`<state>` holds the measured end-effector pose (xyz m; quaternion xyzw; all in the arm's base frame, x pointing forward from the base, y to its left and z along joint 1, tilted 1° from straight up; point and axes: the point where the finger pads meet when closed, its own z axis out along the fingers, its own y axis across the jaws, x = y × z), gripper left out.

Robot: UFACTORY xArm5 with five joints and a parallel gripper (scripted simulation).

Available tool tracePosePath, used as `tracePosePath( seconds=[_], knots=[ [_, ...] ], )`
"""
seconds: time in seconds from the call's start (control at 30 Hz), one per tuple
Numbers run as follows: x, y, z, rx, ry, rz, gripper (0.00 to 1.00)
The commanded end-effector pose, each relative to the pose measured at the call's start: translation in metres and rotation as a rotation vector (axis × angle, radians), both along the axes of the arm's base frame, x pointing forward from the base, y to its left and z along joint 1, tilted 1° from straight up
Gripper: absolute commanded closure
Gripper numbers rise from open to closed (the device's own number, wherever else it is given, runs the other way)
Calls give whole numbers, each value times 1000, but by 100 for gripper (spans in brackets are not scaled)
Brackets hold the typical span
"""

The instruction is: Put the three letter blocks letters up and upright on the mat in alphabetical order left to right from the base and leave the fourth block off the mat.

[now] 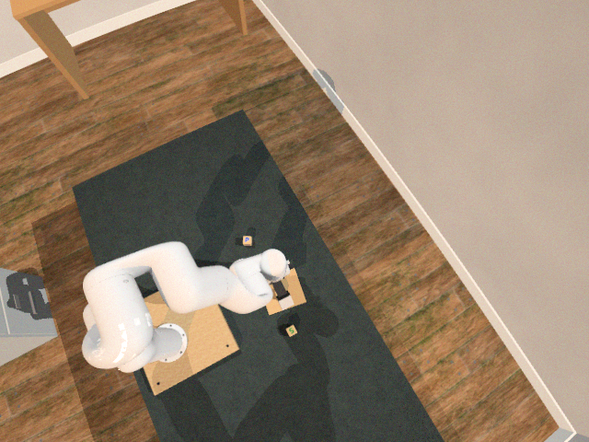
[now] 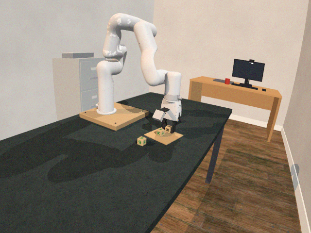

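Note:
A small tan mat [image 1: 289, 290] lies on the dark table, also in the side view [image 2: 166, 137]. My gripper [image 2: 168, 125] points down over the mat, open, its fingers standing around a block with dark markings [image 2: 168, 129] that rests on the mat. A second block with a green K on its side [image 2: 160, 132] sits on the mat right beside it. From above my gripper [image 1: 282, 288] hides both blocks. A block with a green S on top [image 1: 291, 331] lies off the mat, near its edge [image 2: 142, 141]. A block with a blue P on top [image 1: 247, 240] lies off the mat on the other side.
My arm's wooden base plate [image 1: 190, 340] is close to the mat. The table's long edge [image 2: 200, 160] runs a short way past the mat. A desk with a monitor [image 2: 247, 70] and a filing cabinet [image 2: 75, 82] stand away from the table.

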<state>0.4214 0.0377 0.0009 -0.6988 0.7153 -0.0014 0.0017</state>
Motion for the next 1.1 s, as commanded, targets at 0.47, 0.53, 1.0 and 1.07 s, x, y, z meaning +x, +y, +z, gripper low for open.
tracePosePath(
  seconds=[0.47, 0.53, 1.0, 1.07],
  knots=[
    [1, 1, 57, 0, -4, 0, 53],
    [1, 1, 57, 0, -4, 0, 53],
    [1, 1, 90, 0, -4, 0, 0],
    [1, 1, 90, 0, -4, 0, 0]
  ],
)
